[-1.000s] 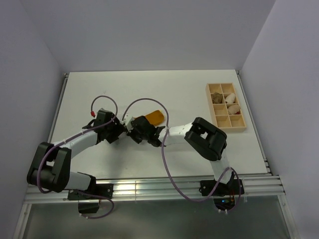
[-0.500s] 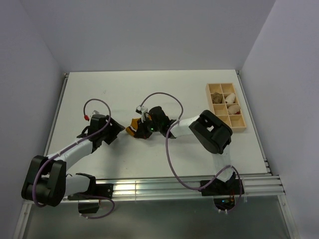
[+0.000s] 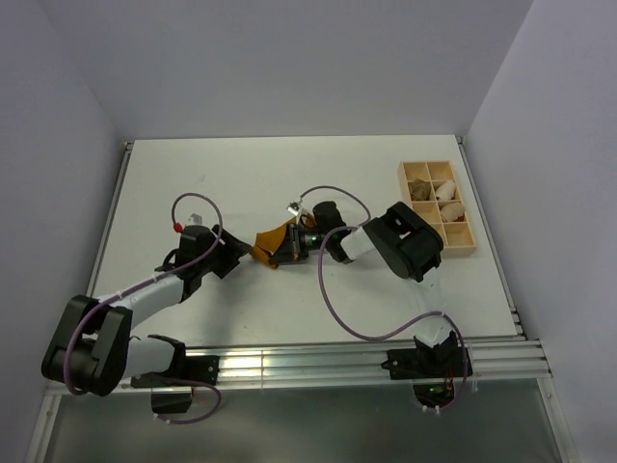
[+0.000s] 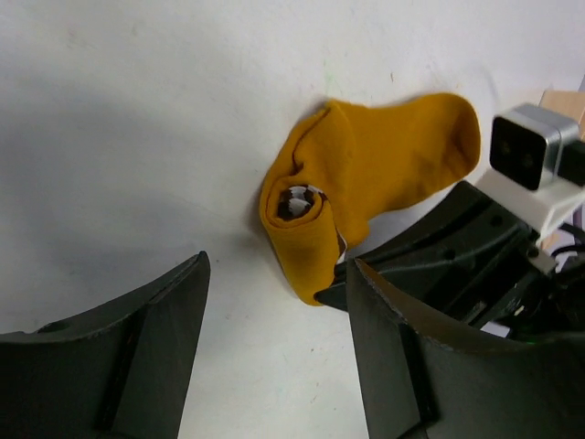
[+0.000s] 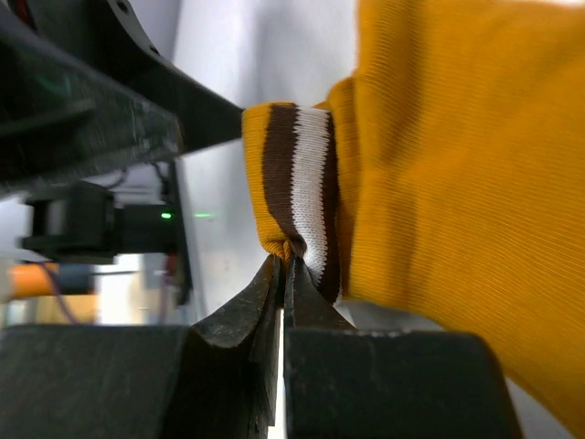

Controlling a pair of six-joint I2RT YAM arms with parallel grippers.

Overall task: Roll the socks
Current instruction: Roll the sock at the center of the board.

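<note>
Lying on the table: a mustard-orange fabric sock [image 3: 272, 243] [image 4: 384, 165] [image 5: 448, 165], a little left of the middle of the white table [image 3: 289, 174], between the two grippers.
Sock shape: one end is curled into a loose roll, and the white and dark-brown striped cuff [image 5: 297, 192] [image 4: 297, 201] shows at the roll's core. The toe end spreads flat on the table beyond it.
Right side: the right gripper [image 3: 281, 253] [image 5: 281, 265] reaches in low from the sock's right. Its black fingers are pressed together, pinching the edge of the striped cuff.
Left side: the left gripper [image 3: 228, 260] [image 4: 274, 274] faces the rolled end from the left with its jaws spread wide and nothing between them. It is near the sock but not touching it.
Far right of the table: a light wooden tray with compartments [image 3: 406, 203], well apart from the sock.
Tray contents: small cream-white rolled bundles [image 3: 448, 204] and a grey-brown bundle [image 3: 421, 190], which is too small to make out further.
Cables: thin purple cables [image 3: 328, 318] loop over both arms.
</note>
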